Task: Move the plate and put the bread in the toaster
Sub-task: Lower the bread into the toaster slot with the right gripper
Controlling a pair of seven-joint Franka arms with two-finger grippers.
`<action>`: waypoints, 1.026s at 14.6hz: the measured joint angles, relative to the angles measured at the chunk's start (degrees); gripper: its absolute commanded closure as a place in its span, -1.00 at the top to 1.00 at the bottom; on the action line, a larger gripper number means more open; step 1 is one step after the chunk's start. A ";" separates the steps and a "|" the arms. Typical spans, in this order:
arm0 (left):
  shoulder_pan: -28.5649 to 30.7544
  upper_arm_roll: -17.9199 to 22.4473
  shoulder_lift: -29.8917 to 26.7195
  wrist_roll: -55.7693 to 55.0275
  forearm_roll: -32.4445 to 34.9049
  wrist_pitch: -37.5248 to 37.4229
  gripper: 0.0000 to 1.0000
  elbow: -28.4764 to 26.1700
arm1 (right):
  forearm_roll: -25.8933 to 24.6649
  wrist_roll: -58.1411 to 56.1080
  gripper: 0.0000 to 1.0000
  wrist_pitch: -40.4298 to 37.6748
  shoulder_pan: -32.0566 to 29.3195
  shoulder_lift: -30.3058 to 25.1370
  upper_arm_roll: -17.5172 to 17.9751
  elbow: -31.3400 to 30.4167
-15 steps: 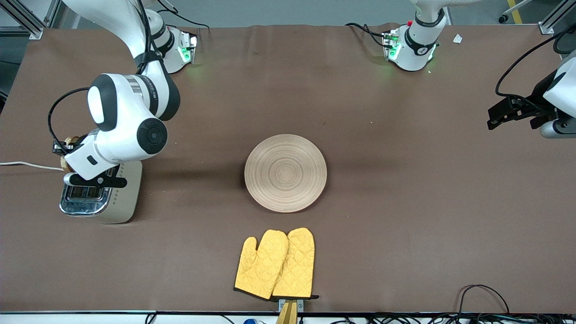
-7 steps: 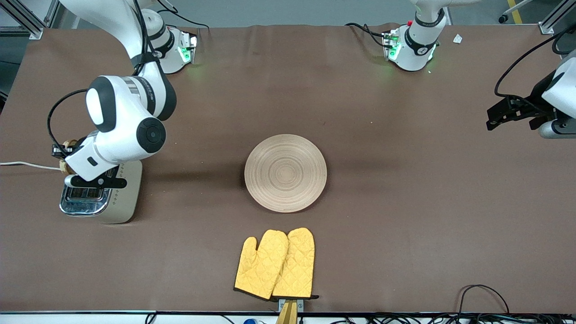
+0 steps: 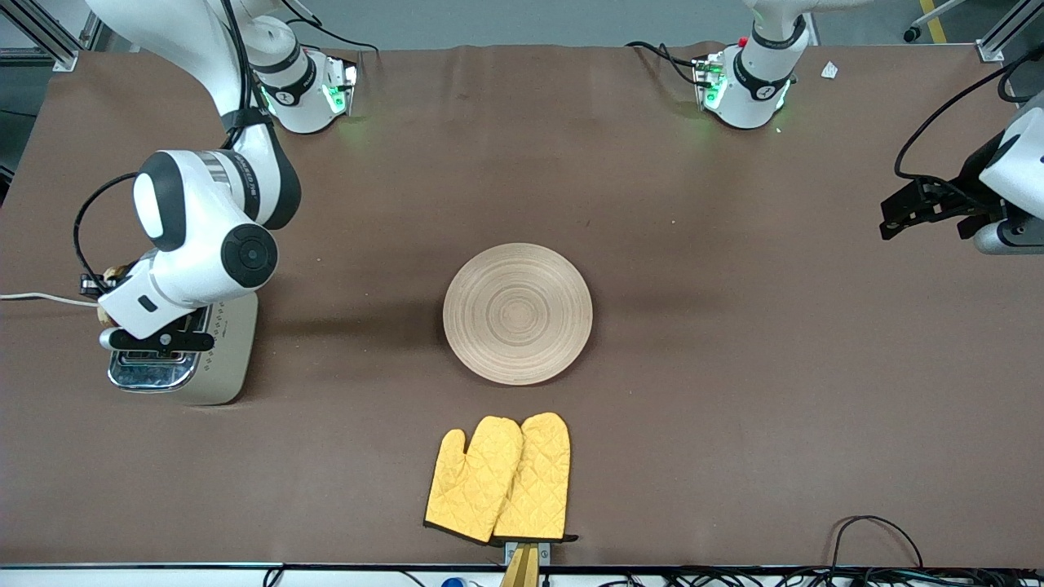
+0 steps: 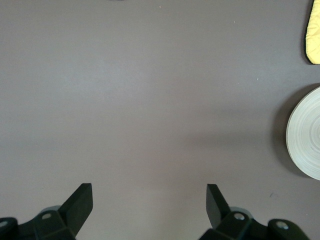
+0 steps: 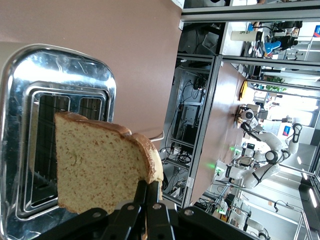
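No text, number or brand is showing clearly enough to read in these views. The toaster [image 3: 214,352] is carrying a small dark mark on its side, but it is too small to make out. The arms are showing only small dark symbols on their joints, and these are not reading as letters.

Brown cloth-covered table [image 3: 693,391] carries: round pale wooden plate [image 3: 518,313] at centre; pair of yellow quilted oven mitts [image 3: 499,478] nearer front cam, well apart from plate; boxy cream toaster w/ chrome top [image 3: 183,359] toward right arm's end, white cord [image 3: 37,297] trailing off edge
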 measured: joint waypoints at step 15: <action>-0.55 -0.30 0.22 0.06 0.46 0.13 1.00 0.41 | 0.23 0.24 1.00 7.89 -2.87 3.57 0.05 -0.47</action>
